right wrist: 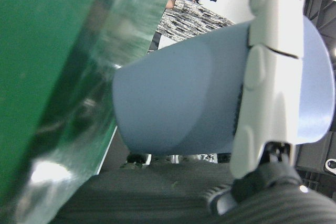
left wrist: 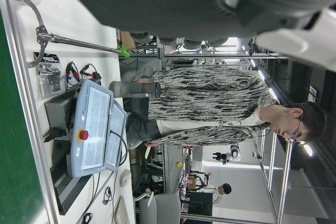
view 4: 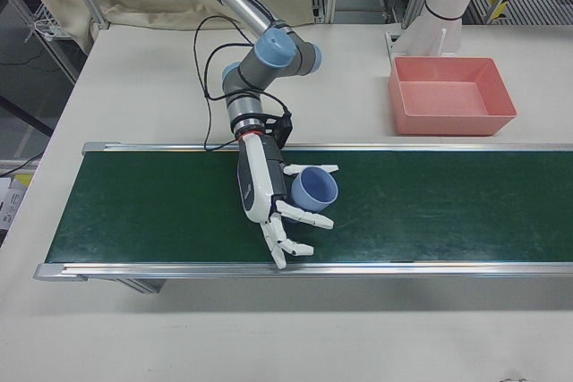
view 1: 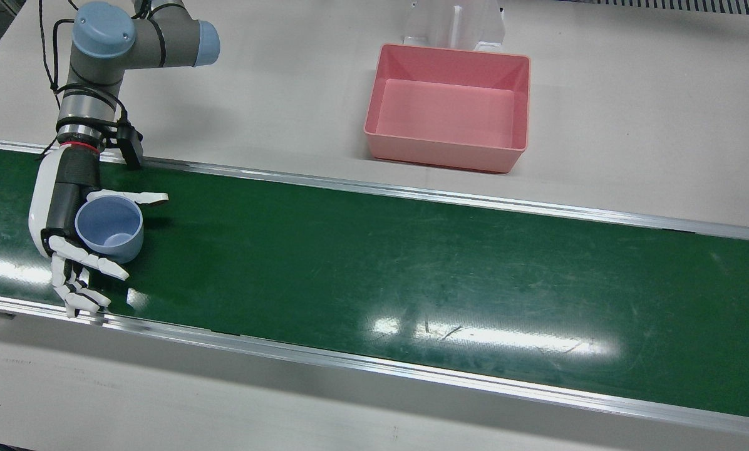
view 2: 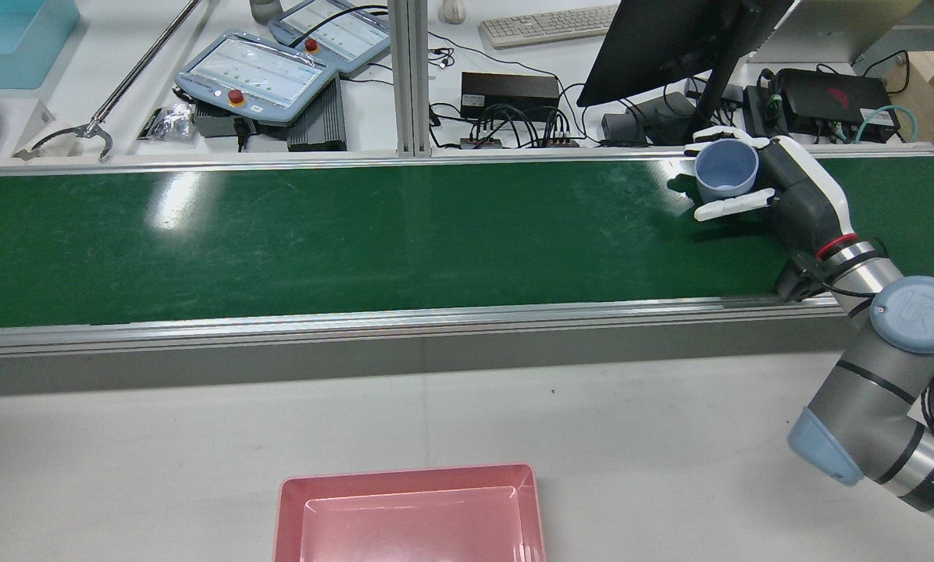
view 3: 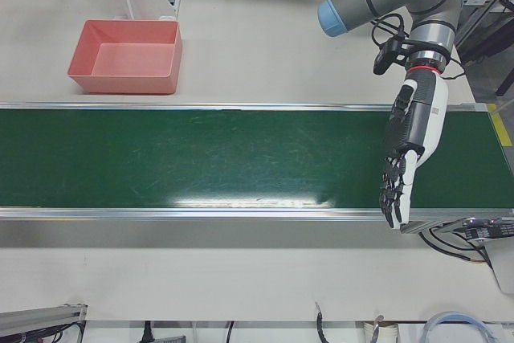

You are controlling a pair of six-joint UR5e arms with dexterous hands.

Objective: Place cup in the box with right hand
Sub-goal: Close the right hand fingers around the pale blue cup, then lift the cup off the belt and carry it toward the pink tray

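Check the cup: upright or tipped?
Upright. The cup shows its open mouth upward in the front and rear views, held in the right hand over the belt.

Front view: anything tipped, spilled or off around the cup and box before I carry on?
Nothing stands out. The blue cup sits upright in the right hand over the green belt, empty, with no visible damage. The pink box stands level and empty on the table beyond the belt.

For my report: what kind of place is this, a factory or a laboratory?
Probably a robotics test lab: a green conveyor belt beside teach pendants, a keyboard, and the right hand holding a blue cup.
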